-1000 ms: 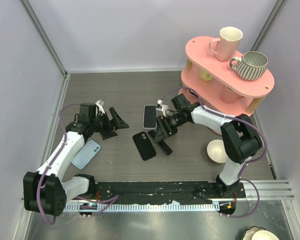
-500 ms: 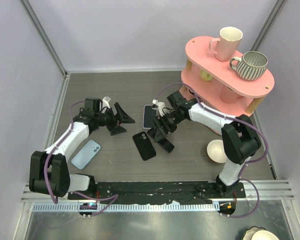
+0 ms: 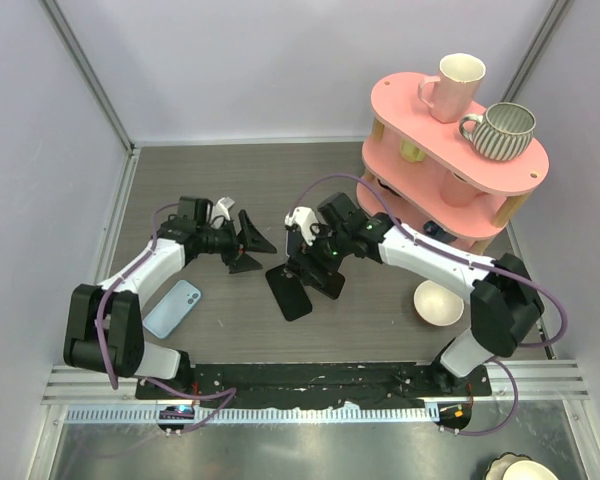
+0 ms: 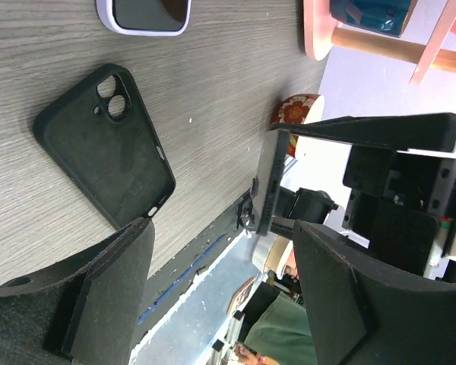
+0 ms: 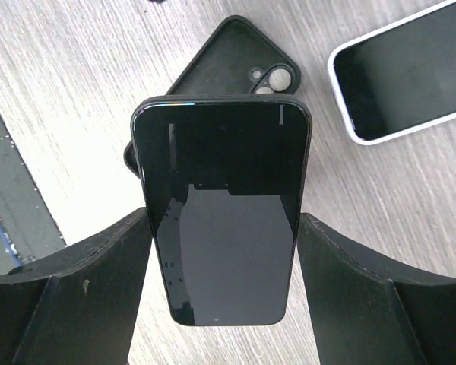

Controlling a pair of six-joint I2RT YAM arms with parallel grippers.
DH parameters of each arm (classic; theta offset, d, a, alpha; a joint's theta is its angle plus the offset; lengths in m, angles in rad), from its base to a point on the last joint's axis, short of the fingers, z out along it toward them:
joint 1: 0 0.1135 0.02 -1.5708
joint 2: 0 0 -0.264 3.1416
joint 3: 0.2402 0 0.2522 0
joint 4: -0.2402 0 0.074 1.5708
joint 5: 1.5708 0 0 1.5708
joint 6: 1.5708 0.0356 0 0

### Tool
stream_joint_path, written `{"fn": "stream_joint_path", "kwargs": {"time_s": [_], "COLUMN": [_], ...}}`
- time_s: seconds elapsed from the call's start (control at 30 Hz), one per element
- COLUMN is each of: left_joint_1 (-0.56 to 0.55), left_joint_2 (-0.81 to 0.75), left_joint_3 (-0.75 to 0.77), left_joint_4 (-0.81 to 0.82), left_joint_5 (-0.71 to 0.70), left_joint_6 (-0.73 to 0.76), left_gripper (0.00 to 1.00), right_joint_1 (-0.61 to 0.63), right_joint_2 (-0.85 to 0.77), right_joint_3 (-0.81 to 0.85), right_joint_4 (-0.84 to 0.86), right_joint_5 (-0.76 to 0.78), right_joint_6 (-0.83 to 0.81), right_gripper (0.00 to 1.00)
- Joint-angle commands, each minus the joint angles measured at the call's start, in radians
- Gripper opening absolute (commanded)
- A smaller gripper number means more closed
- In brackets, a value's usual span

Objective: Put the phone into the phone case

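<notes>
The right gripper holds the black phone by its sides, just over the case lying on the table. The left gripper is spread wide, holding nothing, left of the case.

phone: glossy black glass — mirror-smooth
phone case: matt black, rubbery look
table: grey wood grain — dull

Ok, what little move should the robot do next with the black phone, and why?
Probably move the left gripper to the black phone to take it over from the right gripper. The phone is held above the empty case, and the left gripper is open and empty.
</notes>
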Motion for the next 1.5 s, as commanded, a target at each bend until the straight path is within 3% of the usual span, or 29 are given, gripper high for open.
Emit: {"fn": "stream_joint_path", "kwargs": {"time_s": [0.0,0.63,0.73,0.9,0.93,1.0,1.17,1.37,1.47], "left_joint_1": [-0.028,-0.179,-0.188,-0.202,-0.203,-0.202,-0.203,-0.194,-0.185], "left_joint_2": [0.019,0.147,0.17,0.173,0.167,0.161,0.135,0.087,0.046], "left_joint_3": [0.009,0.095,0.099,0.115,0.113,0.099,0.044,0.0,0.009], "left_joint_4": [0.044,0.123,0.123,0.13,0.138,0.175,0.305,0.465,0.469], "left_joint_5": [0.063,0.109,0.118,0.128,0.129,0.134,0.152,0.073,-0.015], "left_joint_6": [0.023,0.011,0.005,-0.021,-0.032,-0.072,-0.182,-0.291,-0.304], "left_gripper": [0.77,0.69,0.59,0.26,0.13,0.01,0.0,0.0,0.0], "right_joint_1": [0.031,0.068,0.07,0.071,0.073,0.071,0.071,0.071,0.071], "right_joint_2": [-0.106,-0.157,-0.171,-0.178,-0.182,-0.188,-0.279,-0.395,-0.445], "right_joint_3": [-0.038,-0.061,-0.059,-0.061,-0.061,-0.07,-0.136,-0.223,-0.277], "right_joint_4": [0.13,0.099,0.101,0.098,0.098,0.105,0.21,0.386,0.484], "right_joint_5": [0.077,0.052,0.052,0.046,0.047,0.058,0.072,0.41,0.405], "right_joint_6": [-0.026,-0.08,-0.081,-0.086,-0.081,-0.069,0.041,0.363,0.544], "right_gripper": [0.45,0.44,0.43,0.44,0.45,0.53,0.73,0.81,0.82]}}
